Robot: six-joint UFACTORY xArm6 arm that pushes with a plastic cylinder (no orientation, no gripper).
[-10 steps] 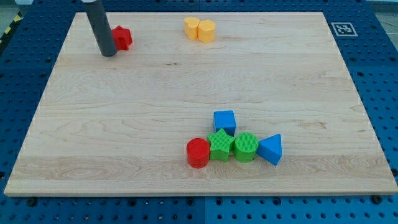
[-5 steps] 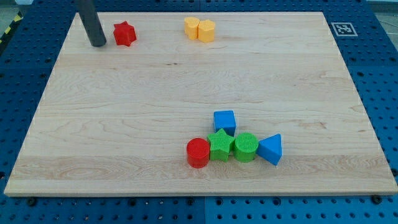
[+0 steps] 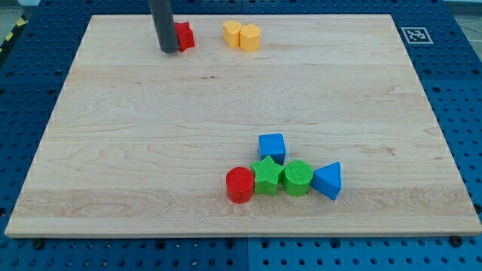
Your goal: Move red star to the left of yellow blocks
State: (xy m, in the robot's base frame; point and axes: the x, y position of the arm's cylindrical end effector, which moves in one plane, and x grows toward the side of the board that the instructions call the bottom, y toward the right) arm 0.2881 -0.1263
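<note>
Camera view: my tip [image 3: 169,50], holding nothing, now presses the red star's [image 3: 183,35] left side near the bench's top edge, having shoved it rightward from the top-left corner; the star sits near, left of the yellow blocks [image 3: 242,35], nearly placed.

Wooden board [image 3: 151,150], red star [image 3: 183,35], yellow blocks [image 3: 242,35], five-block cluster [image 3: 284,169]

Near the wooden surface's [image 3: 135,150] bottom edge: red cylinder [image 3: 240,184], green star [image 3: 266,175], green cylinder [image 3: 298,178], blue triangle [image 3: 328,181] in a touching row; blue cube [image 3: 272,147] just above.
</note>
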